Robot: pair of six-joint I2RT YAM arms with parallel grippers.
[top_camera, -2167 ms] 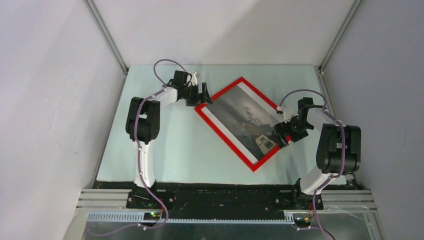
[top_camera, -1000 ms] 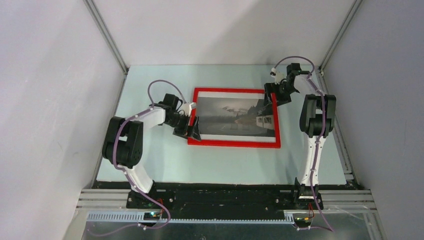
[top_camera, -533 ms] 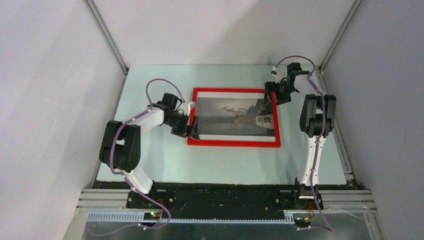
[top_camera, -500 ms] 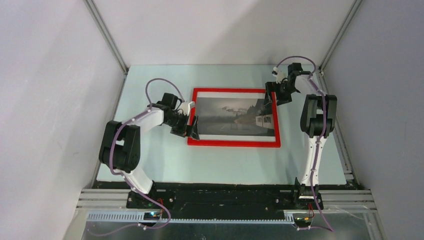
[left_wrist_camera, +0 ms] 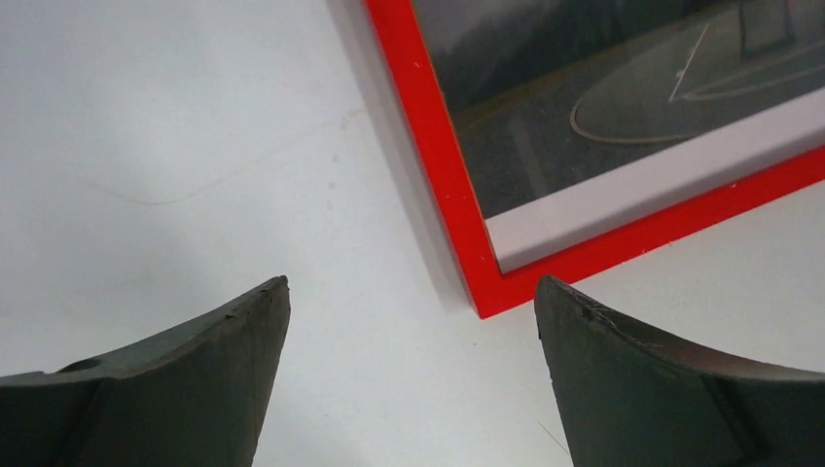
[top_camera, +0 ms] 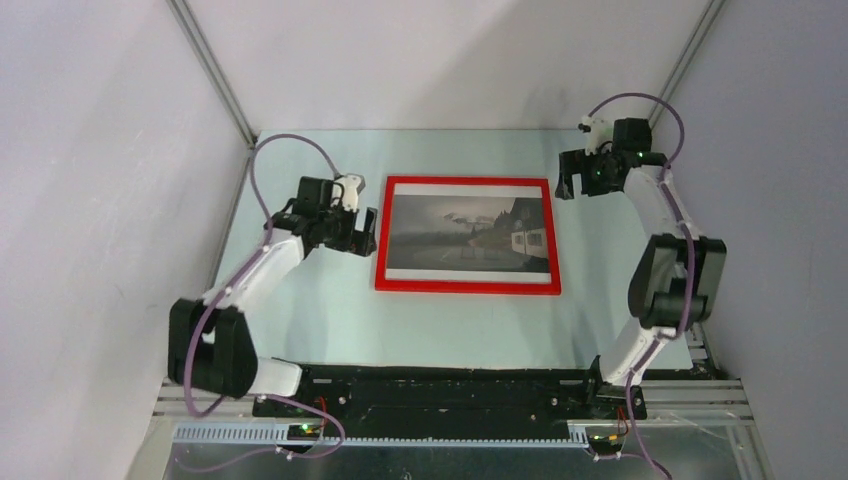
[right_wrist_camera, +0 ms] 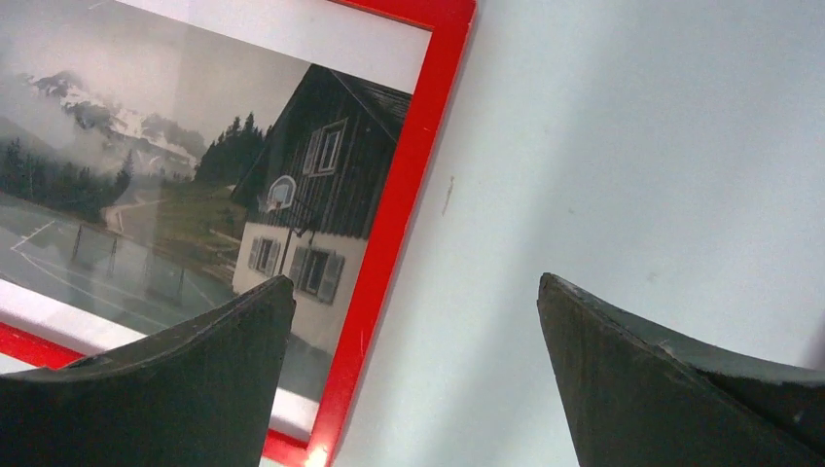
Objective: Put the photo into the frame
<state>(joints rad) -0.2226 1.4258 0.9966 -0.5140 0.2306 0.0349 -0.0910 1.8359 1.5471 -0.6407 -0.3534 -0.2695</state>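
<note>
The red frame [top_camera: 468, 285] lies flat, front up, in the middle of the table, with the grey misty photo [top_camera: 465, 232] of a house inside it. My left gripper [top_camera: 352, 232] is open and empty just left of the frame's left edge. In the left wrist view the frame's corner [left_wrist_camera: 491, 282] lies between and ahead of my fingertips [left_wrist_camera: 255, 311]. My right gripper [top_camera: 568, 186] is open and empty just right of the frame's top right corner. The right wrist view shows the photo [right_wrist_camera: 195, 195] and the frame's edge [right_wrist_camera: 389, 233].
The pale table [top_camera: 300, 320] is enclosed by grey walls on three sides, with metal rails [top_camera: 215, 75] in the back corners. The arm bases stand on a black rail [top_camera: 450, 395] at the near edge.
Both grippers have let go of the frame and pulled away outward: the left one up and left, the right one to the right. The frame has stayed flat and now lies square.
</note>
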